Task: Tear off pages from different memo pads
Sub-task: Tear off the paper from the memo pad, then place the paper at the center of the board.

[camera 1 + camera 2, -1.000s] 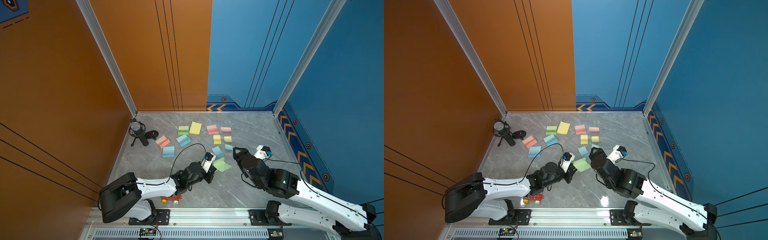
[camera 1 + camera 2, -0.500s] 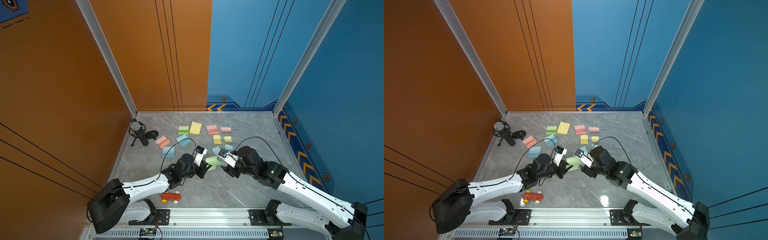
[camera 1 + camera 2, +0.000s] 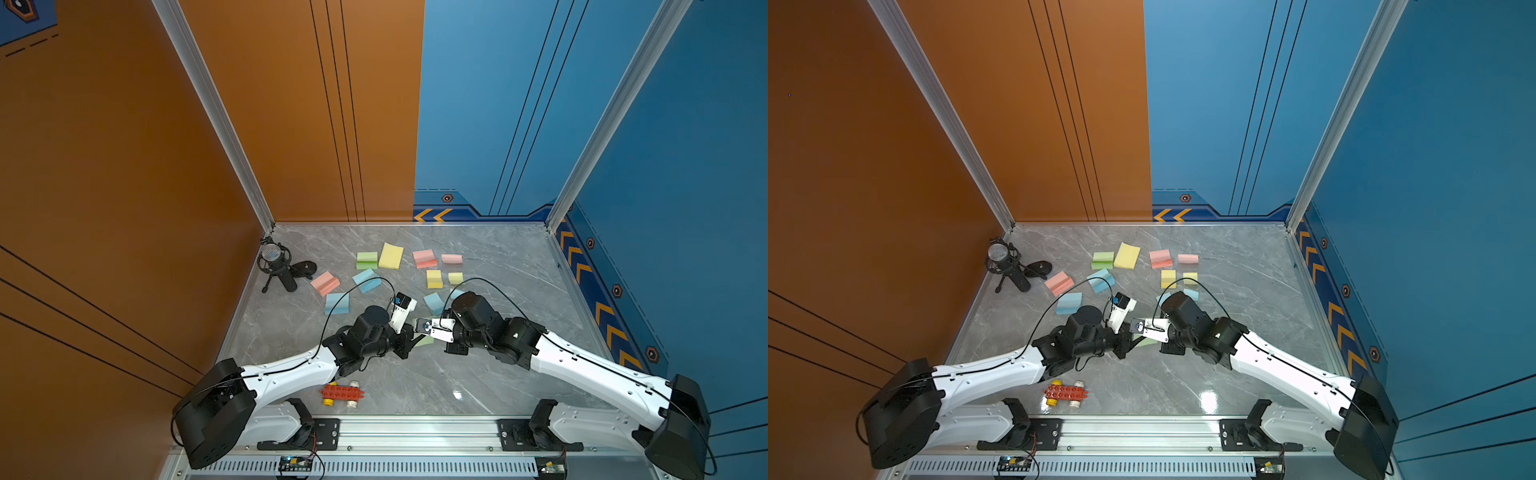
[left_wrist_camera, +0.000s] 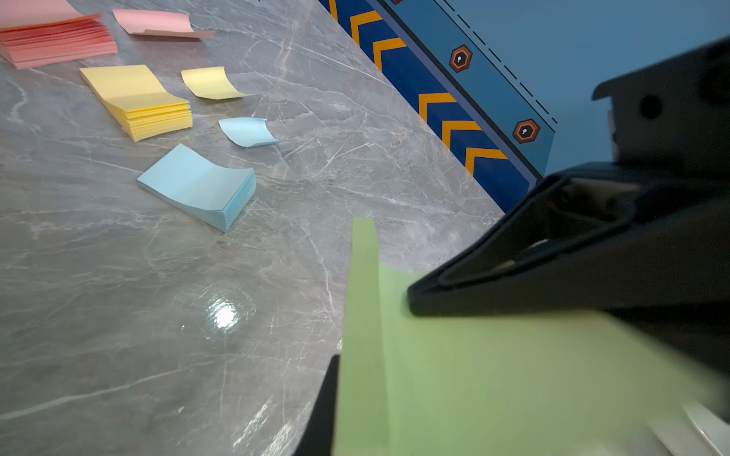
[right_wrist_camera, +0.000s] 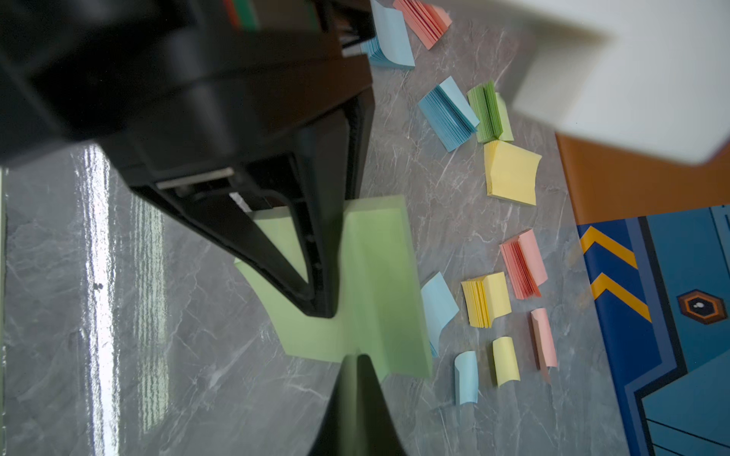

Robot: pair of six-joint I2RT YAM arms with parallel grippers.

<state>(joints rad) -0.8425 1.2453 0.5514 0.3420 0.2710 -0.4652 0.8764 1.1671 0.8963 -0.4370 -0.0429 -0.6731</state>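
Note:
A green memo pad point(image 5: 379, 276) is held well above the table's middle, between both arms. My left gripper point(image 3: 409, 343) is shut on it, and the pad point(image 4: 474, 375) fills much of the left wrist view. From the opposite side my right gripper point(image 5: 357, 361) is shut on a green page at the pad's edge, with a thin green strip showing between its jaws. In both top views only a sliver of the green pad point(image 3: 1146, 343) shows between the two grippers. Other memo pads lie behind: yellow point(image 3: 391, 256), pink point(image 3: 424, 258), blue point(image 3: 336, 303).
Loose curled pages lie at the back right: pink point(image 3: 451, 258), yellow point(image 3: 455, 277), blue point(image 5: 466, 377). A black microphone on a tripod point(image 3: 276, 266) stands at the back left. A red toy brick car point(image 3: 341, 394) sits near the front rail, under my left arm.
My right arm swung in towards the left arm and its gripper went from open to shut on the green paper. The left gripper stayed shut and shifted slightly with the green pad.

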